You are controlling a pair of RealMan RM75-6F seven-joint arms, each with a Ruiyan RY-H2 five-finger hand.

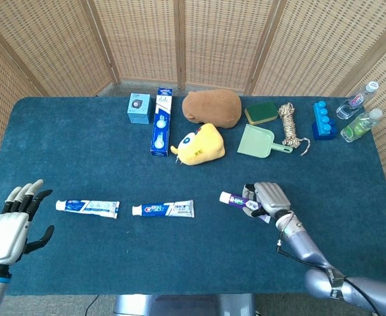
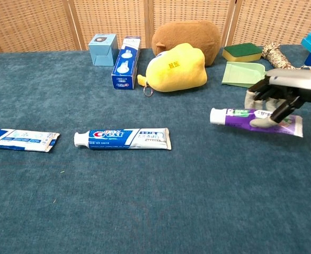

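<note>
My right hand [image 1: 269, 199] [image 2: 278, 94] grips a purple toothpaste tube [image 1: 239, 201] [image 2: 249, 117] and holds it a little above the blue cloth, white cap pointing left. A blue Crest tube [image 1: 163, 209] [image 2: 122, 138] lies flat at the middle front. Further left lies a white-and-blue tube [image 1: 87, 207] [image 2: 20, 139]. My left hand [image 1: 12, 224] hovers at the front left corner, fingers spread, holding nothing, left of that tube; the chest view does not show it.
Along the back stand a small blue box [image 1: 139, 108], a long blue light-bulb carton [image 1: 160, 120], a brown plush [image 1: 211, 107], a yellow plush [image 1: 200, 145], a green dustpan [image 1: 260, 141], a sponge [image 1: 262, 112], a rope coil [image 1: 289, 124], blue blocks [image 1: 321, 120] and two bottles [image 1: 358, 113].
</note>
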